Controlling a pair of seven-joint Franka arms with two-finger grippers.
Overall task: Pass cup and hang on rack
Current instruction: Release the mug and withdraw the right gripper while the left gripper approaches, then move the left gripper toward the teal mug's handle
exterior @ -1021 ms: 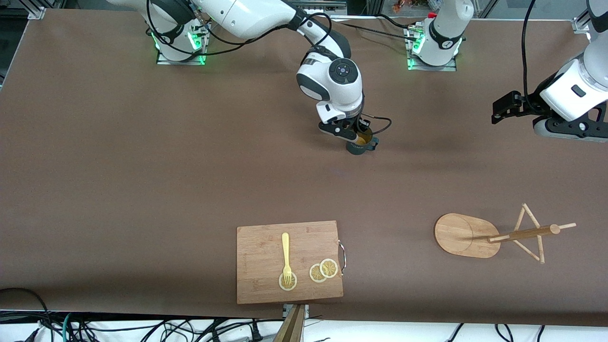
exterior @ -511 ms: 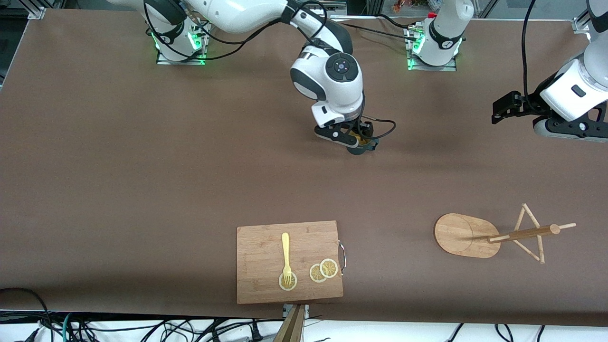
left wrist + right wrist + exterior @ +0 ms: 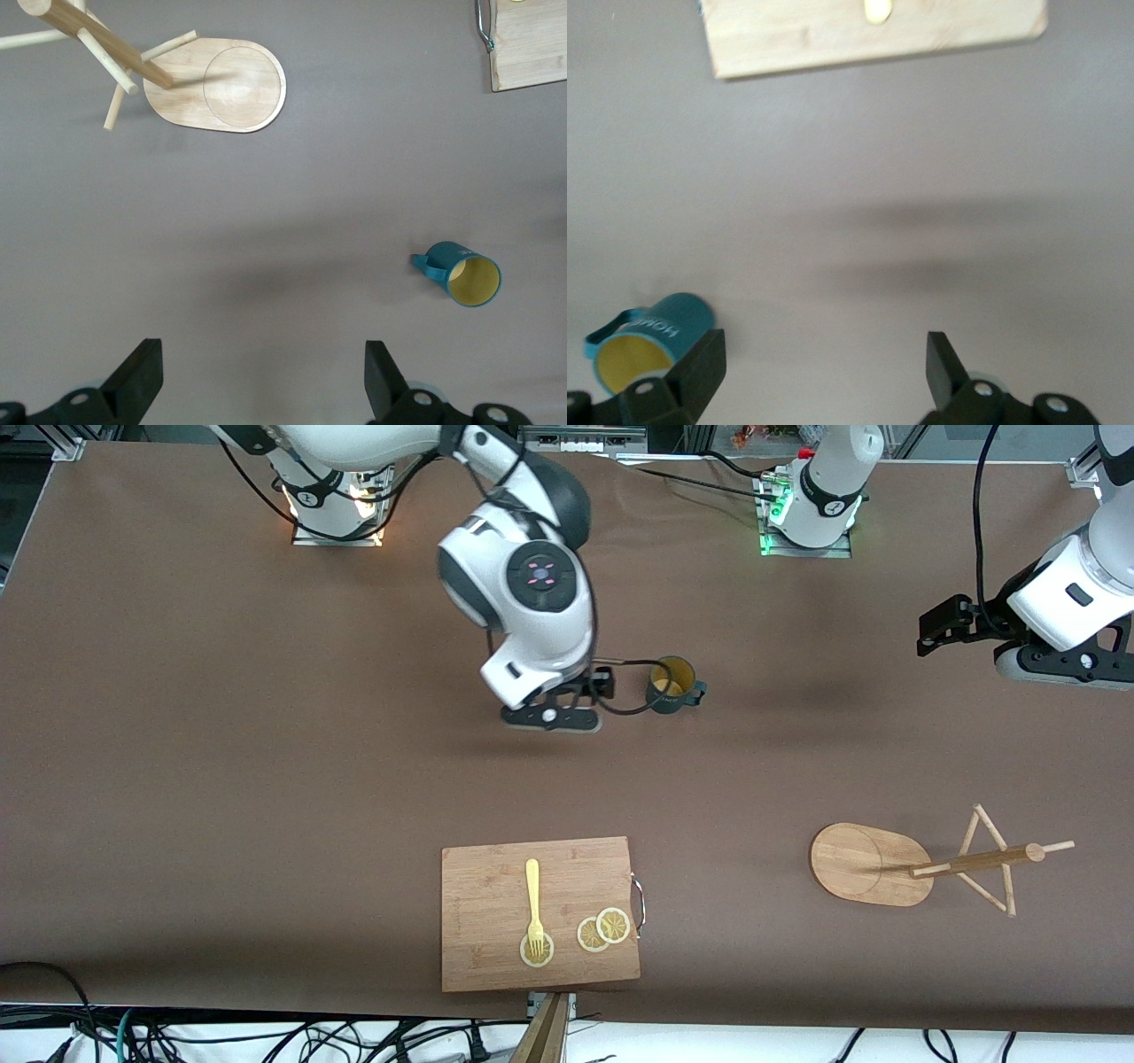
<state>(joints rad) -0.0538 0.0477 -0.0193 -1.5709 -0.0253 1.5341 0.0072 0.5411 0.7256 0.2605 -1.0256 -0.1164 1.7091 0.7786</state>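
The cup (image 3: 671, 684), dark teal with a yellow inside, stands upright on the bare table, its handle toward the left arm's end. It also shows in the left wrist view as the cup (image 3: 456, 274) and in the right wrist view as the cup (image 3: 642, 341). My right gripper (image 3: 554, 717) hangs open and empty just beside it, toward the right arm's end. The rack (image 3: 921, 864) stands nearer the front camera, toward the left arm's end; its oval base (image 3: 217, 84) is bare. My left gripper (image 3: 1063, 671) waits open and empty above the table's left-arm end.
A wooden cutting board (image 3: 496, 948) lies near the front edge, carrying a yellow fork (image 3: 533, 899) and three lemon slices (image 3: 602, 930). Its corner shows as the board (image 3: 530, 44) in the left wrist view. Brown table stretches between cup and rack.
My right gripper opened, let go of the cup and drew away toward the right arm's end. The cup stays standing on the table. The left arm has not moved.
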